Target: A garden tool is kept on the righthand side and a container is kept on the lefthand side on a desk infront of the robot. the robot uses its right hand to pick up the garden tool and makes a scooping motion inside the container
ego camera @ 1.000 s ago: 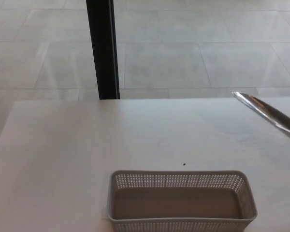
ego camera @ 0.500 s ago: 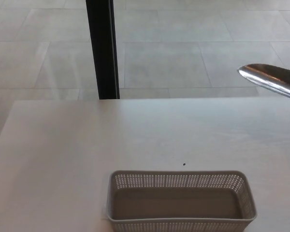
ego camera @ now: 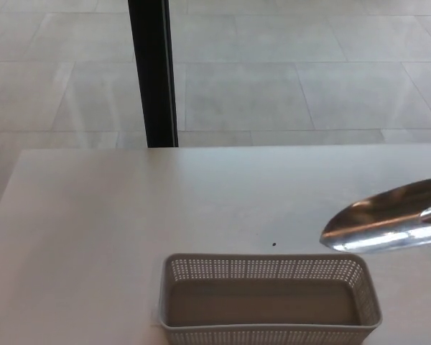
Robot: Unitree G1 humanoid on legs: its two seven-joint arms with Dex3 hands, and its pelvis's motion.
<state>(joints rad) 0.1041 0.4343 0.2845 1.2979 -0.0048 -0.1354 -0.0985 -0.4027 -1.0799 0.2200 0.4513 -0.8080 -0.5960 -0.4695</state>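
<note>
Now the trowel (ego camera: 384, 224) sits lower — nearer the basket (ego camera: 269, 299) (tip leftward).

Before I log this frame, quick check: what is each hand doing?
Left hand: not in view.
Right hand: not in view; only the metal trowel blade shows, entering from the right edge above the basket.

A pale table (ego camera: 93, 237) fills the lower part of the view, with a tiny dark speck (ego camera: 274, 244) on its surface. Beyond its far edge lies a grey tiled floor (ego camera: 273, 86), crossed by an upright black post (ego camera: 153, 72).
</note>
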